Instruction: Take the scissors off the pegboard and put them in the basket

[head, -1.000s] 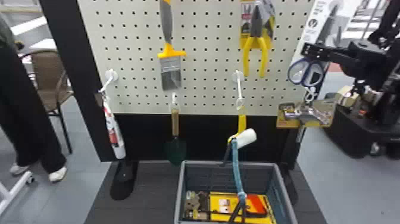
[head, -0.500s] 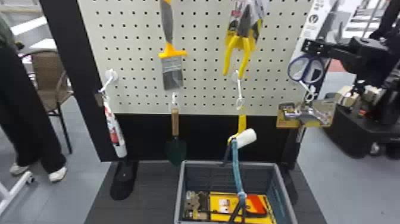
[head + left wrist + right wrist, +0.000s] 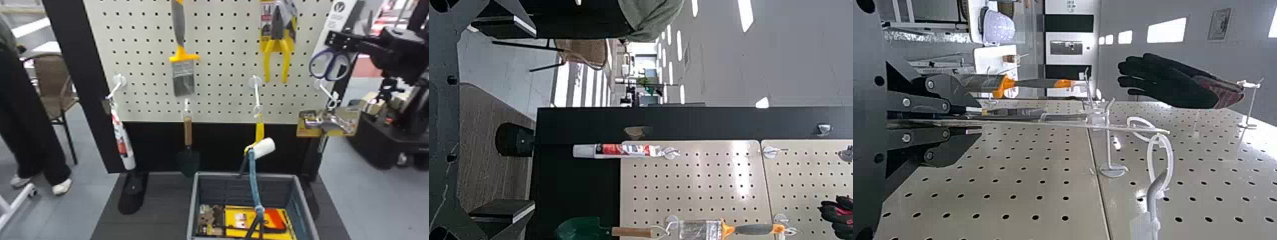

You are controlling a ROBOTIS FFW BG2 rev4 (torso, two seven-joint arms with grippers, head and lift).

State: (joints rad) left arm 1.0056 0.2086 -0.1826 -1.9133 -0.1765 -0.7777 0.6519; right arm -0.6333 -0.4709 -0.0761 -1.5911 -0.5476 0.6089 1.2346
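1. Work area: a pale pegboard (image 3: pixel 220 73) in a dark frame, a grey floor to each side, and a basket (image 3: pixel 249 174) standing below it.
2. Hand state: the right gripper (image 3: pixel 330 38) has its fingers closed on the pack of the scissors (image 3: pixel 332 65), above the blue handles. The left gripper (image 3: pixel 535 120) waits with fingers wide apart and nothing between them.
3. Part location: the scissors are up at the board's right side, handles down, pack tilted. In the right wrist view the pack lies edge-on between the fingers, its far end reaching past a hook (image 3: pixel 1108 150). White loops (image 3: pixel 1170 165) are near that end; whether the pack is free of its hanger cannot be told.
4. Step in hand, as judged: unhooking. Hold firm pressure and draw the pack out from the board, in line with its hanger. Avoid twisting; the thin card could bend or pivot in the fingers.
5. Confirm release before lowering. If the pack drags, lift slightly, then draw again.
6. Keep the path clear of the yellow-handled pliers (image 3: pixel 269 60) and the packed metal tool (image 3: pixel 340 123) below.
7. Approach the basket beside the blue-handled tool (image 3: pixel 253 178), which hangs across its opening. Release low, handles first, over the contents.
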